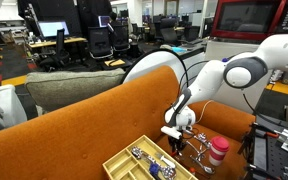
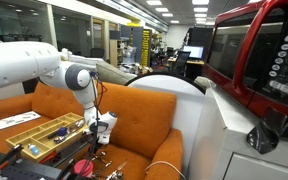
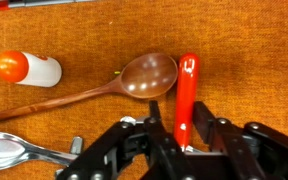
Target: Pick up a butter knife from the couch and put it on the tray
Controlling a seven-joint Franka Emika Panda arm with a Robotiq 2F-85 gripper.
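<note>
The knife (image 3: 187, 80), glossy red and rod-shaped, lies on the woven couch (image 3: 254, 60) between the claw's (image 3: 183, 130) fingers, beside a smooth wooden spoon (image 3: 144, 76); whether they clamp it is unclear.

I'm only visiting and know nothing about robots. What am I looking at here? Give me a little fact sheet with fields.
Setting: large burnt-orange fabric couch
Machine: white robot arm, bent down towards the seat
Pincer: its fingers stand on either side of a red-handled utensil; whether they grip it is unclear
Beside it: brown wooden spoon and shiny metal spoon, lying on the seat
Tray: pale yellow wooden cutlery organiser, on a dark grey stand, with some cutlery inside
Nearby: white cup with red lid
</note>
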